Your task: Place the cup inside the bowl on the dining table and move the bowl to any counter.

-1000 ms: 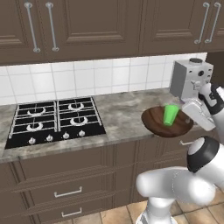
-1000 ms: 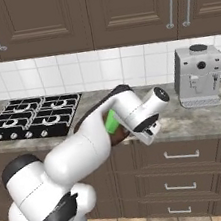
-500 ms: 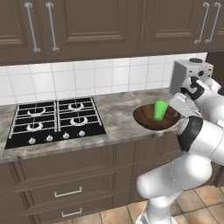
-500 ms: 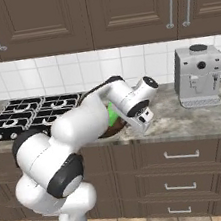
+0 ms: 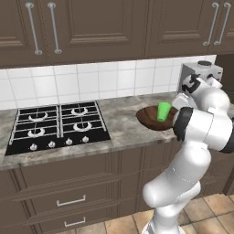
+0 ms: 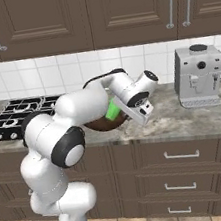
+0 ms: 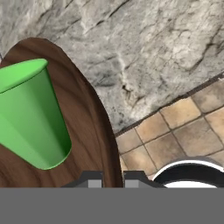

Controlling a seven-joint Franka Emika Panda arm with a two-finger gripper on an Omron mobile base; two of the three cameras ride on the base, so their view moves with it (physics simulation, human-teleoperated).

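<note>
The green cup stands upright inside the dark wooden bowl. My gripper is shut on the bowl's near rim, which sits pinched between the two fingertips in the hand view. The bowl is held low over the grey stone counter, close to its front edge; whether it touches the stone I cannot tell. The dining table is out of view.
A black gas hob lies on the counter left of the bowl. A grey coffee machine stands to the right by the tiled wall. Drawer fronts are below, and tiled floor lies past the counter edge.
The arm has carried the bowl with the cup leftward and further in over the counter. The grip has stayed shut and the cup has kept its place in the bowl.
</note>
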